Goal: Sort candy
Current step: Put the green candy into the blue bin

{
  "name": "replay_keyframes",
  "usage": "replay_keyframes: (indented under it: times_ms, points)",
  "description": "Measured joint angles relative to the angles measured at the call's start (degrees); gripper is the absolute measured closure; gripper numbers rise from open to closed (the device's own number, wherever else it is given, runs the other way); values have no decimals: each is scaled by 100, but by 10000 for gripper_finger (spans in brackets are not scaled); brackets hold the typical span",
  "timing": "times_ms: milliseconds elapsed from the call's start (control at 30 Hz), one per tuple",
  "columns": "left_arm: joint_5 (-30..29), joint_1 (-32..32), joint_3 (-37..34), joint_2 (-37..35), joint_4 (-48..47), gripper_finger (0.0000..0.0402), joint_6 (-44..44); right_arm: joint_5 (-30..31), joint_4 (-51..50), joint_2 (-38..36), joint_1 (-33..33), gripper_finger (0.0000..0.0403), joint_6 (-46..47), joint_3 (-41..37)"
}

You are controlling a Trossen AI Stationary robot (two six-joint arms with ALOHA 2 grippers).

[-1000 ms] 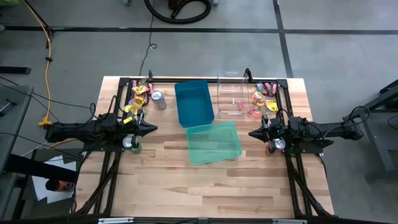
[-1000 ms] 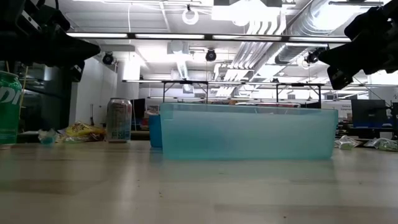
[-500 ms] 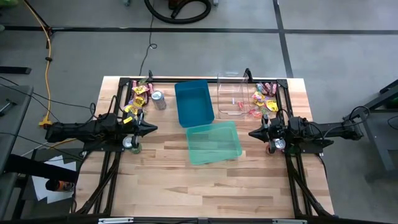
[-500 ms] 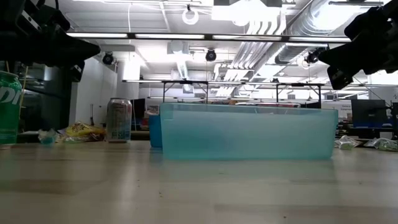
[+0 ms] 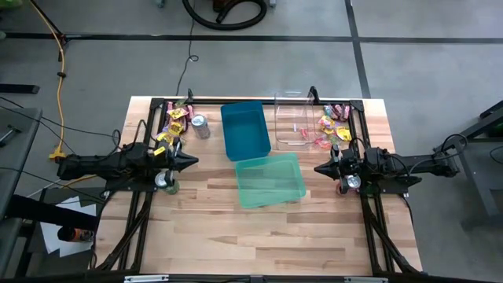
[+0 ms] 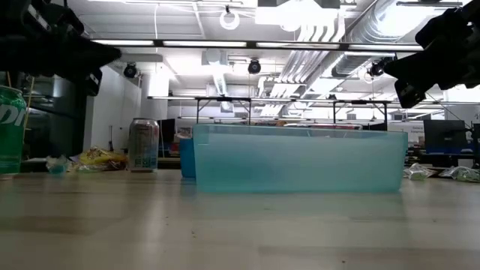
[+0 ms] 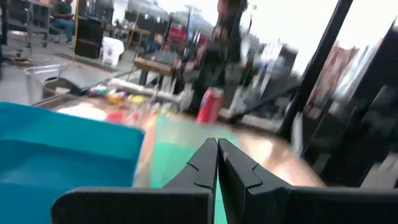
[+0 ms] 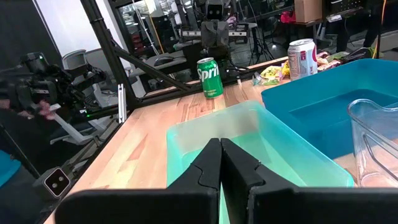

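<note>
Hovering over the wooden surface (image 5: 236, 228), both arms were at mid-depth, one at each side edge, pointing inward at each other, the left one starting to rise. The left claw (image 5: 194, 163) was clenched on nothing, its fingers (image 7: 208, 163) pressed together, and it hung above bare wood just left of the light green tray (image 5: 270, 180). The right claw (image 5: 317, 169) was likewise clenched and empty, fingers (image 8: 221, 163) touching, just right of that same tray.

The candy lay in two heaps at the far corners: one pile (image 5: 174, 123) at the far left beside a silver can (image 5: 200, 126), another pile (image 5: 335, 126) at the far right next to a clear bin (image 5: 295, 119). A dark blue tray (image 5: 244, 130) stood between the silver can and the clear bin, its near end touching or almost touching the green tray's far edge. A green can (image 8: 209, 77) stood close under the left arm.

The near half of the surface lay bare, bounded by the black frame rails (image 5: 376, 228) along both sides.
</note>
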Motion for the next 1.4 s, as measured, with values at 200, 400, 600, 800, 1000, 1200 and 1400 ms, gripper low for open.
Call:
replay_keyframes:
  times_ms: [200,400,600,800,1000,1200,1400]
  points:
    - [-920,0,-2,-2,2252,401,-1209,-1,0,1,-1,402,2,0]
    - [-2397,2,3,-7,3962,401,-1315,-1,0,-1,-1,402,0,1]
    - [-3822,36,409,305,2906,399,-1831,-2,0,0,-1,402,1,0]
    - [-3778,671,1709,1622,523,357,-2402,-1,1,1,0,402,0,2]
    - [-2743,2469,3730,2823,-3154,295,-2033,0,0,1,1,402,0,2]
    - [-901,4599,4920,4693,-4942,274,-1200,0,2,1,-1,402,0,2]
    - [-381,5567,5540,6166,-5835,273,-722,0,2,2,1,402,2,2]
